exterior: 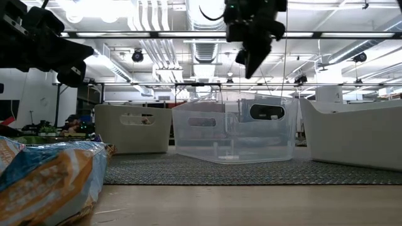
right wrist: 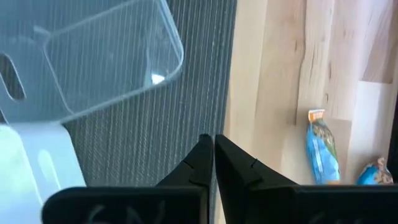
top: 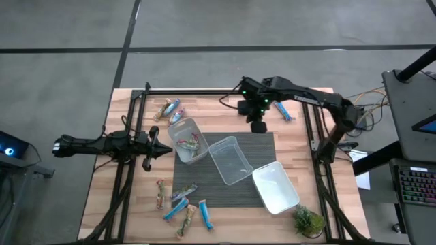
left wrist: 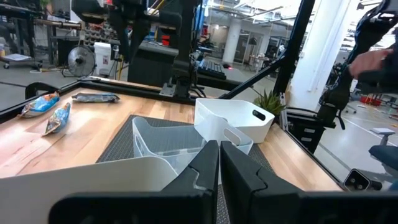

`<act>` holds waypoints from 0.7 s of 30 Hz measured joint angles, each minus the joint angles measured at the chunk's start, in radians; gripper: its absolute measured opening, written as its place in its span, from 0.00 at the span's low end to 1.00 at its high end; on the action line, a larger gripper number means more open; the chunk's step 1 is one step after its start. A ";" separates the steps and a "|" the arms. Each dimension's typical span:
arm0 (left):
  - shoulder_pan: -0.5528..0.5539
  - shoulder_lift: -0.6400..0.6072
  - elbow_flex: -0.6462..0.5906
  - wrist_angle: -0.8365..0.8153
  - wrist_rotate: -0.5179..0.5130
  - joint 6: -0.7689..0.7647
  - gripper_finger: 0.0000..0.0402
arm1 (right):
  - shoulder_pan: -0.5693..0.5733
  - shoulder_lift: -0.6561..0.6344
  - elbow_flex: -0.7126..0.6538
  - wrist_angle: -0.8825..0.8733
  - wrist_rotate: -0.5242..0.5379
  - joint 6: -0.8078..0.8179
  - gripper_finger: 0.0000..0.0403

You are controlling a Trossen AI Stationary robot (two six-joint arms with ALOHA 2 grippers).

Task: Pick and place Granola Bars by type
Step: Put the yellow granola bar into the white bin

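My right gripper [right wrist: 213,144], jaws pressed together and empty, hangs by the grey mat [right wrist: 186,93]; the blue wrapped granola bar [right wrist: 321,151] lies beside it, at a slant to that edge.

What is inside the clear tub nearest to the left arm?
The leftmost clear tub holds several tan granola bars with red-green print. How many is unclear, since they overlap.

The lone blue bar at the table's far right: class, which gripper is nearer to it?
Right. The right gripper hangs just beside the lone blue bar, over the mat's far edge. The left gripper sits across the table, past the tub with bars.
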 joint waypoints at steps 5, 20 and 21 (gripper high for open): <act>0.000 0.000 0.000 0.000 0.000 0.000 0.00 | -0.056 -0.077 -0.161 0.151 0.000 -0.017 0.02; 0.000 0.000 0.000 0.000 0.000 0.000 0.00 | -0.147 -0.052 -0.275 0.232 0.018 -0.078 0.05; 0.000 0.000 0.000 0.000 0.000 0.000 0.00 | -0.153 -0.049 -0.270 0.240 0.034 -0.082 0.06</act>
